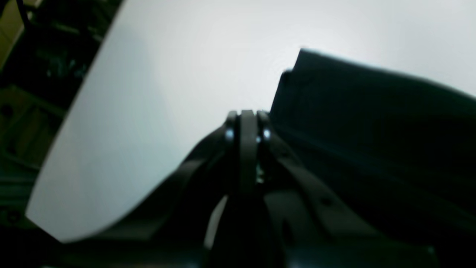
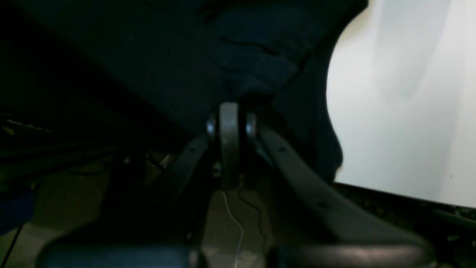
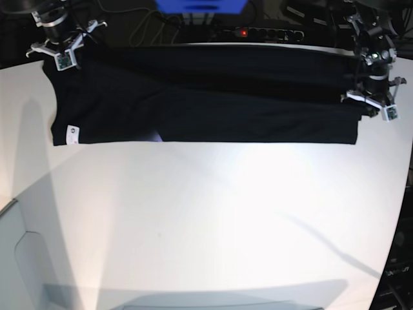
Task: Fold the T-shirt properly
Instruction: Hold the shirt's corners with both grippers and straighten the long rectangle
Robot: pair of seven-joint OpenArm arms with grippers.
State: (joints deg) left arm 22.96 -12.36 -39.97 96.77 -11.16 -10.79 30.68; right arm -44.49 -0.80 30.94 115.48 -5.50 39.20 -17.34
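The left gripper [image 1: 247, 113] has its jaws pressed together beside a folded edge of the one large black short-sleeved cloth T-shirt [image 3: 206, 97]; whether cloth is pinched cannot be told. The right gripper [image 2: 231, 108] has its jaws pressed together against bunched dark fabric; a pinch cannot be confirmed here either.

In the base view, the T-shirt lies stretched as a long band across the 12 o'clock part of the one white round-edged surface [image 3: 206, 219], with the right gripper at 10 o'clock and the left gripper at 2 o'clock. One small white tag [image 3: 72, 132] sits at the shirt's 9 o'clock corner. One black power strip [image 3: 258, 32] with a red light lies beyond the far edge.
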